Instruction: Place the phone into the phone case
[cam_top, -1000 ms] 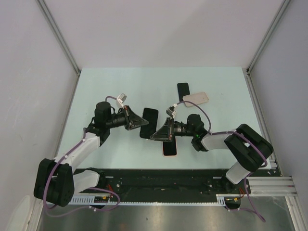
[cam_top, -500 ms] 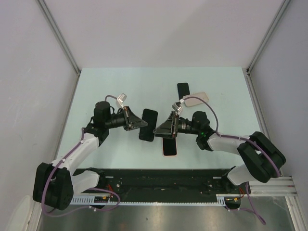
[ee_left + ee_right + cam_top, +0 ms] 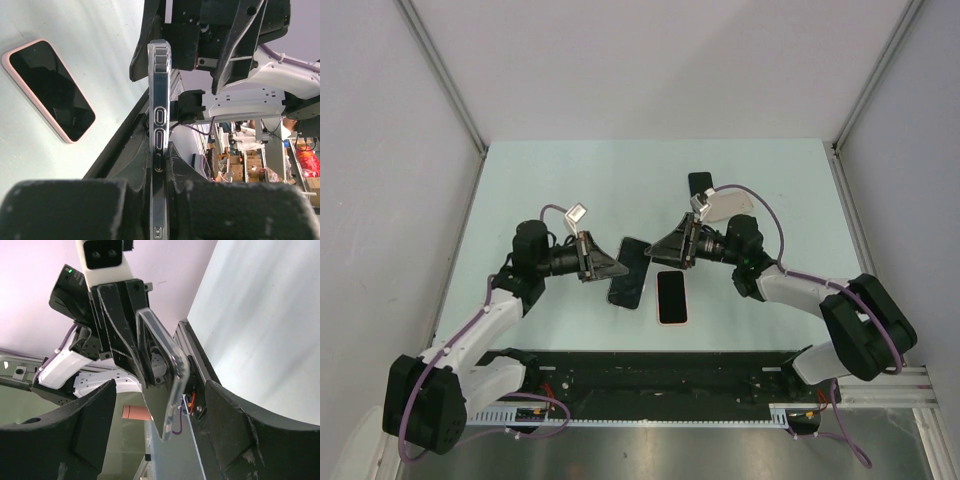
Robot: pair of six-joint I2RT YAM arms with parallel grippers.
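Observation:
My left gripper (image 3: pixel 611 268) (image 3: pixel 159 172) is shut on the edge of a clear phone case (image 3: pixel 628 273) (image 3: pixel 159 107) and holds it off the table, tilted. A dark slab fills the case in the top view; it looks like the phone. In the left wrist view I see the case's clear rim and button covers edge-on. My right gripper (image 3: pixel 661 248) (image 3: pixel 165 435) stands open just right of the case. The case's free end (image 3: pixel 167 372) hangs between and beyond its fingers without touching them.
A dark phone in a pink case (image 3: pixel 671 297) (image 3: pixel 50 90) lies flat on the pale table (image 3: pixel 550 180), below the right gripper. A black phone (image 3: pixel 699 184) and a white case (image 3: pixel 730 203) lie at the back right. The black rail (image 3: pixel 650 375) runs along the near edge.
The right gripper has opened and drawn back up and to the right. The left gripper has carried the case slightly nearer, still shut on it.

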